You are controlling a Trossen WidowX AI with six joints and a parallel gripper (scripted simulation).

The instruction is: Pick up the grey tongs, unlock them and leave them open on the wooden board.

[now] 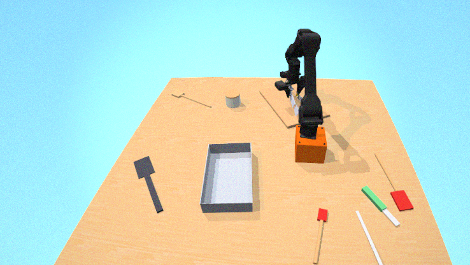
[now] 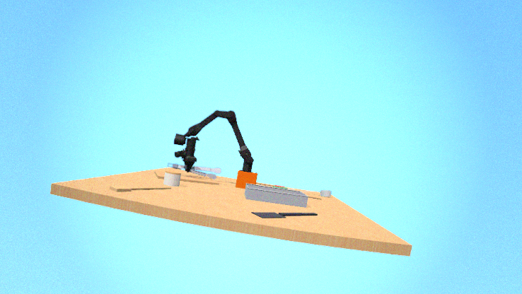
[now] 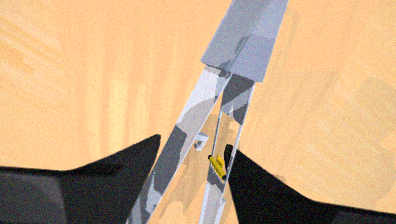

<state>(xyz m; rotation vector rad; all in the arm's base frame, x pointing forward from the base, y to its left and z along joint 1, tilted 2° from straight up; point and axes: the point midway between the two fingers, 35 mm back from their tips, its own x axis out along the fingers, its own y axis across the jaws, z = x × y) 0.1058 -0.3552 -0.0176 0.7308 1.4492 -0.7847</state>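
Note:
The grey tongs (image 1: pixel 293 104) (image 2: pixel 209 169) (image 3: pixel 245 45) are low over the wooden board (image 1: pixel 279 106) (image 2: pixel 197 180); I cannot tell whether they touch it everywhere. Their two arms are spread apart in a narrow V from the grey hinge end, with a gap between them in the wrist view. A small yellow piece (image 3: pixel 218 167) shows at the right arm. My gripper (image 1: pixel 293 93) (image 2: pixel 187 169) (image 3: pixel 193 144) is open, pointing down, with one finger on each outer side of the tongs. The fingertips are close beside the arms. The roasting tin (image 1: pixel 227 207) (image 2: pixel 276 197) holds nothing.
A pale can (image 1: pixel 232 100) (image 2: pixel 172 179) stands left of the board. A thin wooden tool (image 1: pixel 197 101) lies farther left. A dark spatula (image 1: pixel 144 167) (image 2: pixel 268 215) lies left of the tin. Red-headed tools (image 1: pixel 322 214) (image 1: pixel 401 200), a green-handled tool (image 1: pixel 374 198) and a white stick (image 1: pixel 368 235) lie at the front right.

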